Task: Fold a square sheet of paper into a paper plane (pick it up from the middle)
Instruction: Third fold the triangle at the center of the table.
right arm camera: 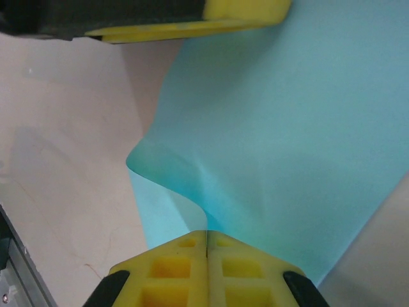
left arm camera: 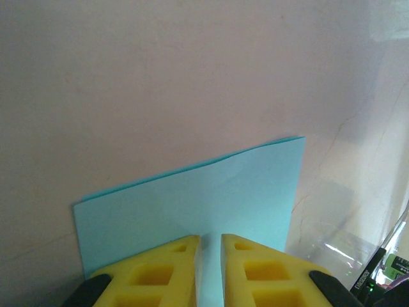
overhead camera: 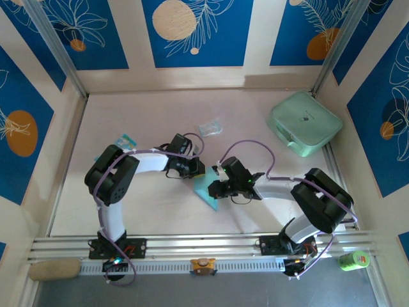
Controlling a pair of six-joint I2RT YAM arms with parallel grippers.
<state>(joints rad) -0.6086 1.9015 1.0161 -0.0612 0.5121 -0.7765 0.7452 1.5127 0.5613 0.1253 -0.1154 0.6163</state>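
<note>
The square sheet of paper [overhead camera: 203, 190] is plain light blue and lies on the table between the two arms. In the left wrist view the paper [left arm camera: 192, 198] lies flat with a folded far edge. My left gripper [left arm camera: 211, 236] rests its tips on it, jaws a narrow gap apart, nothing pinched. My right gripper [right arm camera: 207, 231] is shut on the paper's [right arm camera: 287, 128] near edge, which curls up in a wave. The left gripper's finger [right arm camera: 192, 25] lies across the paper's far side. From above, the left gripper [overhead camera: 197, 171] and right gripper [overhead camera: 215, 189] almost meet. The paper plane is out of view.
A mint-green case [overhead camera: 304, 123] sits at the back right. A clear crumpled wrapper [overhead camera: 209, 128] lies behind the grippers, and a small blue-and-white packet [overhead camera: 125, 141] by the left arm. Metal rails [overhead camera: 204, 244] run along the near edge.
</note>
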